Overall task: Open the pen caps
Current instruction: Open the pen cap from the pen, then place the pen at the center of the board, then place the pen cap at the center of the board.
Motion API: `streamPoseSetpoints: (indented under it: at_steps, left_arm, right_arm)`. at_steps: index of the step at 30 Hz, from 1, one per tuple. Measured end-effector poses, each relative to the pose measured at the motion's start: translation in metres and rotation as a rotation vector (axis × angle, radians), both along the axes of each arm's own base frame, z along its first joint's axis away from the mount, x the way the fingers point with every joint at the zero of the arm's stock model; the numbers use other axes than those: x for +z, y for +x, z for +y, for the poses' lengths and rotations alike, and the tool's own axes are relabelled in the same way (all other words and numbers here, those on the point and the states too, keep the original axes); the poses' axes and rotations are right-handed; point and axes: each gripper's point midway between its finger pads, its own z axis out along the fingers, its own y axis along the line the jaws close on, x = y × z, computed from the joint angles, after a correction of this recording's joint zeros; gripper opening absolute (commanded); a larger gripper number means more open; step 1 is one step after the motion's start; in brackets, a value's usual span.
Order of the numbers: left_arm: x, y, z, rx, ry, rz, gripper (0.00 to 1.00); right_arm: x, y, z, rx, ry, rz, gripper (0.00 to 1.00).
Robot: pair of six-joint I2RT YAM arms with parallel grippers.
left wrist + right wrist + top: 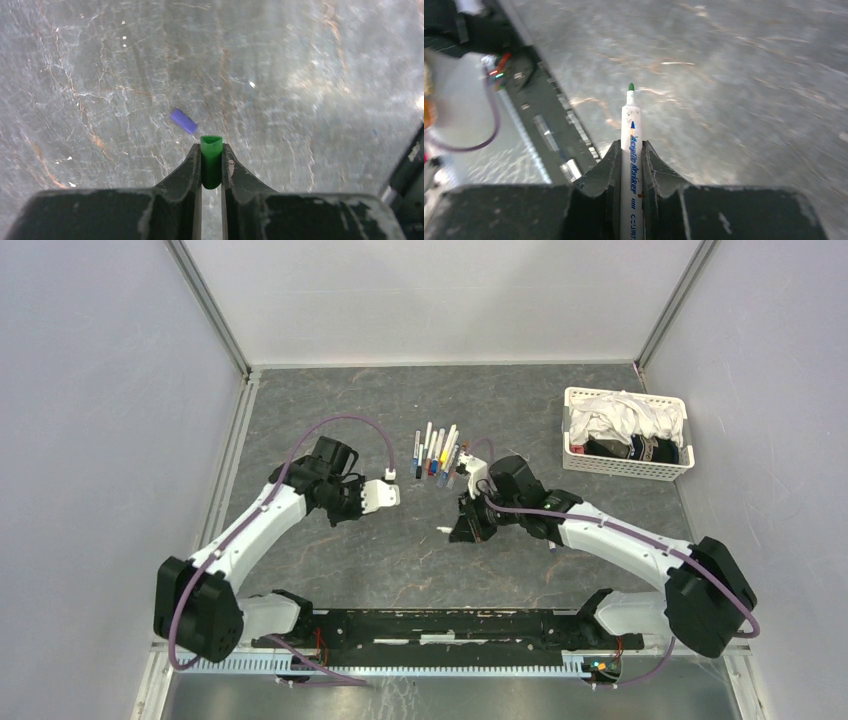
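On the grey marbled surface (400,570), your left fingers (195,161) pinch the green cap (211,156), centre frame. The right fingers (613,161) clamp its pen (631,145) mid-barrel. Both look light, stiff and slick, so grip squarely. The other pens (437,450) lie upper centre.

Top cam sits high behind the base rail (450,625), looking down at the whole grey table (400,550). Wrist cams ride just behind the left gripper (211,148) and right gripper (631,145), close over that same tabletop; the right one also catches that rail (549,132)
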Motion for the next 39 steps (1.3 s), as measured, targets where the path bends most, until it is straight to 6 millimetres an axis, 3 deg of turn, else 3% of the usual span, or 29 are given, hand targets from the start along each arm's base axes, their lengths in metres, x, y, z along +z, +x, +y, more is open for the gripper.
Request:
streamPoseSetpoints:
  at_steps: [5,9,13,20,22,23,26,28,31,35,37,39]
  left_arm:
    - [-0.027,0.031,-0.006,0.147,-0.002,0.010,0.02]
    - [-0.056,0.057,-0.004,0.294,0.023,0.038,0.03]
    - [-0.074,0.079,-0.003,0.407,0.034,0.057,0.10]
    - [-0.079,0.094,0.000,0.483,0.037,0.023,0.35]
    - [-0.079,0.096,0.001,0.498,0.038,0.015,0.37]
    - [-0.079,0.096,0.002,0.505,0.041,0.013,0.46]
    - [-0.079,0.095,0.005,0.525,0.043,0.023,0.51]
    - [-0.075,0.093,0.006,0.537,0.041,0.045,0.65]
    - [-0.061,0.097,0.006,0.558,0.026,0.067,0.67]
    - [-0.025,0.115,0.002,0.590,-0.036,0.047,0.69]
    - [-0.006,0.118,0.001,0.598,-0.080,0.031,0.81]
    - [0.016,0.115,0.000,0.605,-0.126,0.011,0.82]
  right_arm:
    - [-0.033,0.024,-0.037,-0.222,-0.148,-0.092,0.00]
    - [-0.072,0.027,-0.078,-0.398,-0.279,-0.109,0.00]
    - [-0.092,0.032,-0.106,-0.537,-0.353,-0.137,0.00]
    - [-0.084,0.057,-0.116,-0.694,-0.324,-0.220,0.00]
    - [-0.084,0.062,-0.116,-0.721,-0.318,-0.229,0.00]
    - [-0.086,0.063,-0.115,-0.730,-0.319,-0.229,0.00]
    - [-0.096,0.064,-0.116,-0.747,-0.343,-0.217,0.00]
    - [-0.103,0.061,-0.116,-0.747,-0.360,-0.214,0.03]
    - [-0.104,0.060,-0.111,-0.750,-0.356,-0.228,0.14]
    - [-0.105,0.059,-0.104,-0.753,-0.354,-0.249,0.34]
    - [-0.105,0.059,-0.100,-0.754,-0.349,-0.255,0.36]
    - [-0.104,0.058,-0.096,-0.753,-0.350,-0.262,0.38]
